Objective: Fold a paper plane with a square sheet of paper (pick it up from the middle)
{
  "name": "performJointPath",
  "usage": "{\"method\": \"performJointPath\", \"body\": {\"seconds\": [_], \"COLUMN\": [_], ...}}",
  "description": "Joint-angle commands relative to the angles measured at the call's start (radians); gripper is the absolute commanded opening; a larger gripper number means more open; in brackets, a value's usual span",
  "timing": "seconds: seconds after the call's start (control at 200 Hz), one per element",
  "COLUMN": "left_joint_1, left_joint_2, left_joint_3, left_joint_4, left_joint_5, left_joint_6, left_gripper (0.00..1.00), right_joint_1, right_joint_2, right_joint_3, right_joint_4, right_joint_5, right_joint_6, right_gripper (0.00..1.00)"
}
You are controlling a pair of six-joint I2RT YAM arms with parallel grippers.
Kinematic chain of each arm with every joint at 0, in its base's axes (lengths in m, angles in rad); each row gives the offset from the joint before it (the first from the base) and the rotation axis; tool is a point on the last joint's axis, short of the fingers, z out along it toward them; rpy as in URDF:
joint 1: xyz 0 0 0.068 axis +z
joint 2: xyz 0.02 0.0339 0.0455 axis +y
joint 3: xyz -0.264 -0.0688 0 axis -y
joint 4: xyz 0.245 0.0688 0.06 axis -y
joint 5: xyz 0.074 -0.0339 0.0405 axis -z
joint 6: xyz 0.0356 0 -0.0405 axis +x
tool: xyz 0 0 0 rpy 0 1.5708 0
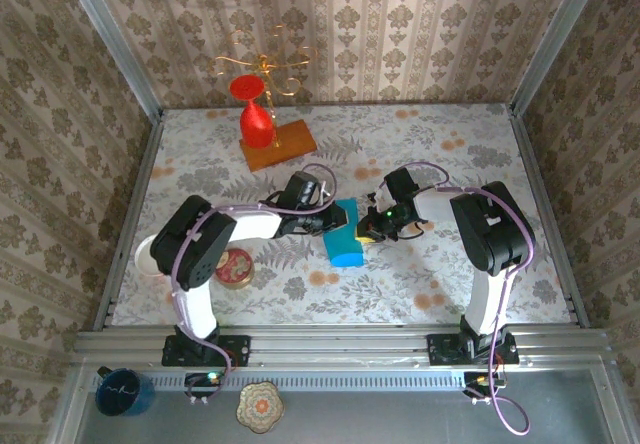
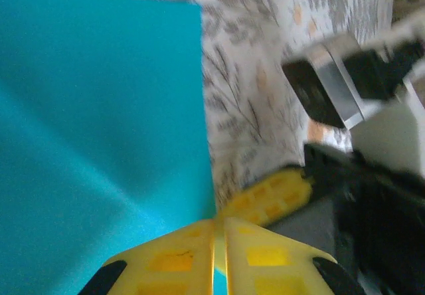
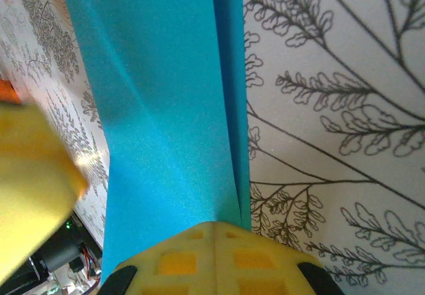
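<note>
Closed pincers work on the square sheet of paper near the middle of the bench. The left pincer slides across it, and the right pincer rests on a folded ridge at 3 o'clock. A crease crosses the teal sheet. A red glass stands towards 11 o'clock.

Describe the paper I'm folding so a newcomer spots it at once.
On the floral table, look to the middle, where both arms meet. The square sheet of paper lies under the left gripper and the right gripper. It is thin, teal-blue and creased, unlike the orange wooden block and red glass farther back.
</note>
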Motion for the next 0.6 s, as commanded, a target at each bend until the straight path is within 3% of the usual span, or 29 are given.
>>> {"method": "performJointPath", "body": {"seconds": [0.0, 0.36, 0.595], "left_joint_1": [-0.011, -0.014, 0.009], "left_joint_2": [-0.084, -0.017, -0.004], "left_joint_3": [-0.015, -0.011, -0.113], "left_joint_4": [-0.153, -0.113, -0.095], "left_joint_5": [0.024, 0.068, -0.027], "left_joint_6": [0.065, 0.02, 0.055], "left_gripper": [0.13, 0.12, 0.11], "right_joint_1": [-0.016, -0.016, -0.016], "right_joint_2": [0.109, 0.107, 0.108], "right_joint_3": [-0.088, -0.088, -0.085], "right_joint_4": [-0.162, -0.165, -0.169], "right_joint_5": [0.298, 0.297, 0.313], "right_joint_6": [0.027, 0.027, 0.028], "right_gripper": [0.05, 0.06, 0.06]}}
